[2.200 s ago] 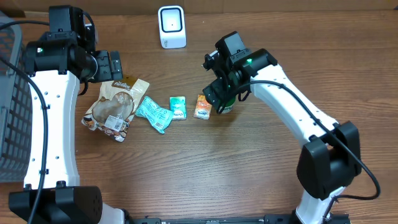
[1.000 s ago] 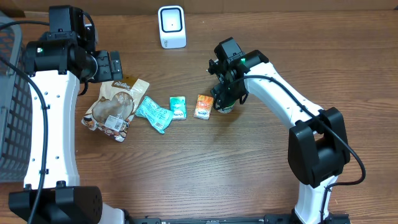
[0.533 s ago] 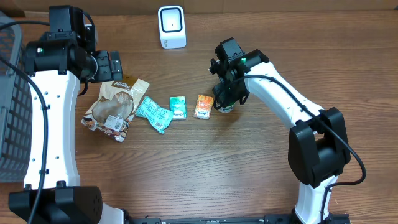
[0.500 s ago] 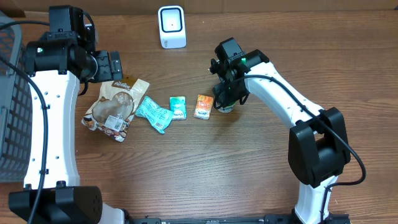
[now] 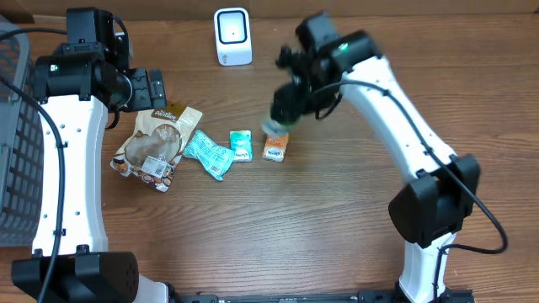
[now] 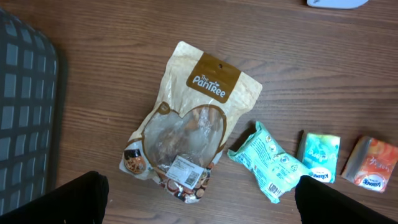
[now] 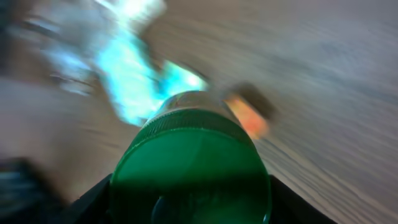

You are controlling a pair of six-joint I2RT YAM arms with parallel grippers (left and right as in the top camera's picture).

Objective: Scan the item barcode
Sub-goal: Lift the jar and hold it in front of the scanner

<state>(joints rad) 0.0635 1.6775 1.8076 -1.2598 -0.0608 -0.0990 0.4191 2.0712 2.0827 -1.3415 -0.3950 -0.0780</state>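
A jar with a green lid (image 7: 189,168) fills the right wrist view, and my right gripper (image 7: 189,208) is shut on it, one dark finger (image 7: 93,199) on each side. From overhead the jar (image 5: 276,126) is a blur hanging under the right gripper (image 5: 290,103), above the orange pack (image 5: 274,148). The white scanner (image 5: 232,35) stands at the back of the table. My left gripper (image 6: 199,208) is open, high over the PanTree snack bag (image 6: 186,130), with nothing between its fingers.
On the table lie the snack bag (image 5: 153,145), a teal packet (image 5: 208,153), a teal tissue pack (image 5: 242,145) and the orange pack in a row. A grey basket (image 5: 17,151) sits at the left edge.
The right gripper closed on the green-lidded jar and lifted it off the table, swinging left and back; the view is motion-blurred. The left arm has not moved.
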